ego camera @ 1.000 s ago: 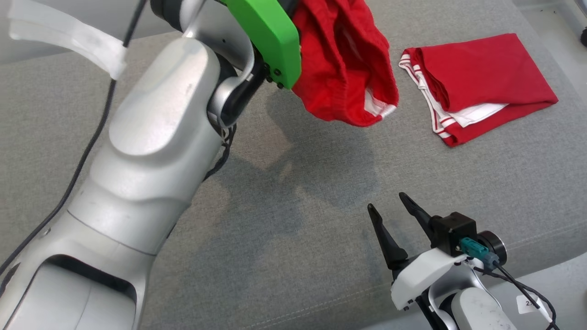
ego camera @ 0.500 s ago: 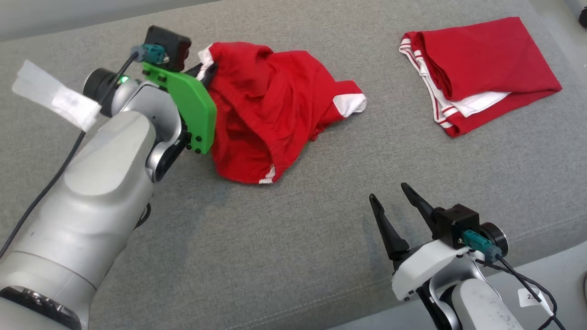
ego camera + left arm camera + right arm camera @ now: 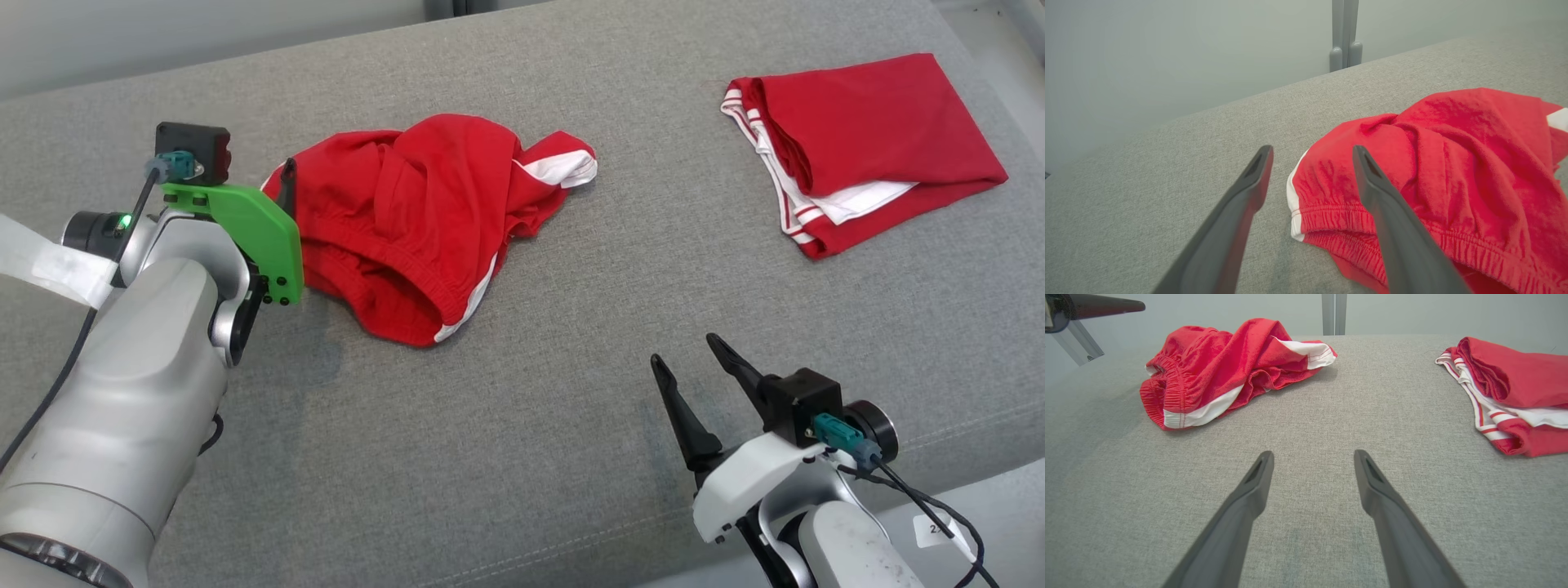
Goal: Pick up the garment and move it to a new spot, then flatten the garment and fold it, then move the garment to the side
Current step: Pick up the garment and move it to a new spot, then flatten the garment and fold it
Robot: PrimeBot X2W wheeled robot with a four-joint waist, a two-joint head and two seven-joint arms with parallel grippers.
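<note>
1. L gripper: 1 s ago pinched on the red shorts, held in the air. Now fingers are spread and the shorts are released.
2. Shorts lie crumpled on the grey cushion, left of centre, waistband just beside the L fingers.
3. R gripper: spread, empty, well apart from the shorts.
4. Folded red garment: far right, apart.
5. Assessment: relocation step appears done. Next is flattening, prob. needing a grip on the waistband edges.

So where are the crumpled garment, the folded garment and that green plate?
crumpled garment (image 3: 424,220): head view, bunched red middle.
folded garment (image 3: 882,131): head view, flat red top.
green plate (image 3: 255,230): head view, its flat face.
</note>
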